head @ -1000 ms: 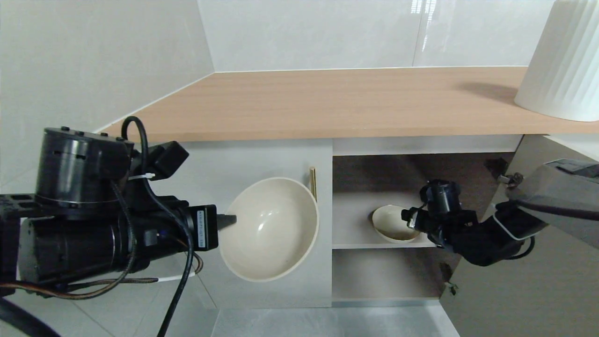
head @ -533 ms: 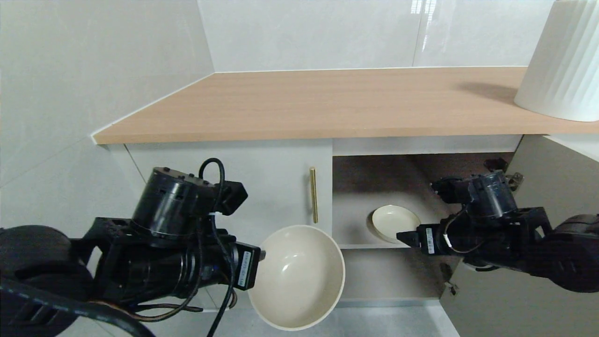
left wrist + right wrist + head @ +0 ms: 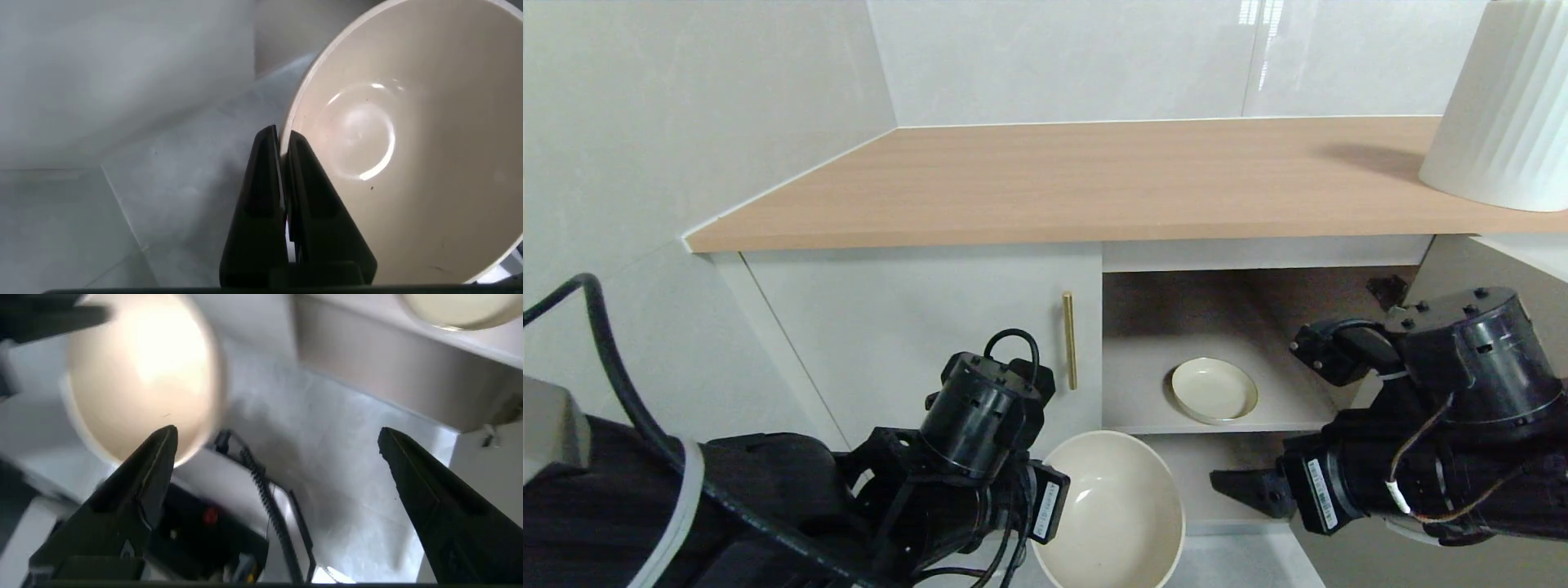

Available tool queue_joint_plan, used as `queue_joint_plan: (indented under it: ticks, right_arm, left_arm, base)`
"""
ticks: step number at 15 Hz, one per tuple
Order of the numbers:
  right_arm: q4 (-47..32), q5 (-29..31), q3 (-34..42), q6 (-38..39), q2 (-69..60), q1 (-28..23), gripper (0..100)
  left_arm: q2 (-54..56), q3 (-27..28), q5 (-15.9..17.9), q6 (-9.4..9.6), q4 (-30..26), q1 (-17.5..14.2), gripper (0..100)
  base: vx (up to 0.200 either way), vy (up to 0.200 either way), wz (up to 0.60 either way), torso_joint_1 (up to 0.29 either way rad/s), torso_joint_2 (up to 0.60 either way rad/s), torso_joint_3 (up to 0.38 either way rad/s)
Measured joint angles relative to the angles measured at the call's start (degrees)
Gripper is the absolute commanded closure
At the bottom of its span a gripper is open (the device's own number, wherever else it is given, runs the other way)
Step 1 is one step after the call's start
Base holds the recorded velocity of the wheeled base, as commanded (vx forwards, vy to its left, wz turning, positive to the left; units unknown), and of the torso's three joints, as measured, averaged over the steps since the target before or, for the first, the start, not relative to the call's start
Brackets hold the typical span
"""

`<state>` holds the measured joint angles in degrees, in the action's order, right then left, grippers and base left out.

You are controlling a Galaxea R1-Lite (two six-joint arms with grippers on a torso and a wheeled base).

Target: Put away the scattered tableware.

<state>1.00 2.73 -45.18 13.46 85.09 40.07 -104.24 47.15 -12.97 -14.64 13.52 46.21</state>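
A large cream bowl (image 3: 1111, 510) hangs low in front of the cabinet, below the shelf edge. My left gripper (image 3: 1049, 510) is shut on its rim; in the left wrist view the two fingers (image 3: 270, 163) pinch the edge of the bowl (image 3: 409, 139). A small cream plate (image 3: 1214, 390) lies flat on the shelf (image 3: 1143, 408) of the open cabinet. My right gripper (image 3: 1241, 490) stands open and holds nothing, in front of the shelf, to the right of the bowl. In the right wrist view its fingers (image 3: 155, 482) are spread wide, with the bowl (image 3: 139, 367) and plate (image 3: 445, 306) beyond.
The left cabinet door with a brass handle (image 3: 1068, 340) is closed. The right door (image 3: 1462, 269) is swung open at the far right. A white ribbed vessel (image 3: 1503, 106) stands on the wooden counter (image 3: 1094, 180). A lower compartment (image 3: 1209, 482) lies under the shelf; grey floor is below.
My left arm has carried the bowl down and to the right, toward the open cabinet's lower part. My right gripper has drawn back from the plate on the shelf and risen higher.
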Motion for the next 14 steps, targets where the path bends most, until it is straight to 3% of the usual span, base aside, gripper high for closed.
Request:
queue_joint_plan:
  ticks: [4, 6, 12, 13, 14]
  right_arm:
    - [-0.3, 0.5, 0.1, -0.2, 2.5, 2.4, 0]
    - [0.0, 0.6, 0.1, -0.1, 4.5, 3.8, 0]
    - [2.2, 1.5, -0.1, 0.4, 9.8, 5.0, 0]
    - [2.5, 1.5, -0.1, 0.4, 10.3, 5.1, 100]
    - [2.8, 1.5, -0.1, 0.4, 10.7, 5.1, 100]
  left_arm:
    - [-1.0, 0.4, -0.3, -0.09, 0.8, 2.0, 100]
    - [-1.1, 0.6, -0.3, -0.99, 0.8, 3.1, 100]
    - [-1.6, 0.9, -0.2, -1.41, 0.7, 4.0, 100]
    - [-1.6, 0.9, -0.2, -1.41, 0.7, 4.0, 100]
    - [-1.6, 0.9, -0.2, -1.41, 0.7, 4.1, 100]
  base:
    - [0.0, 0.0, 0.0, 0.0, 0.0, 0.0]
    - [0.0, 0.0, 0.0, 0.0, 0.0, 0.0]
    - [0.0, 0.0, 0.0, 0.0, 0.0, 0.0]
    - [0.0, 0.0, 0.0, 0.0, 0.0, 0.0]
    - [0.0, 0.0, 0.0, 0.0, 0.0, 0.0]
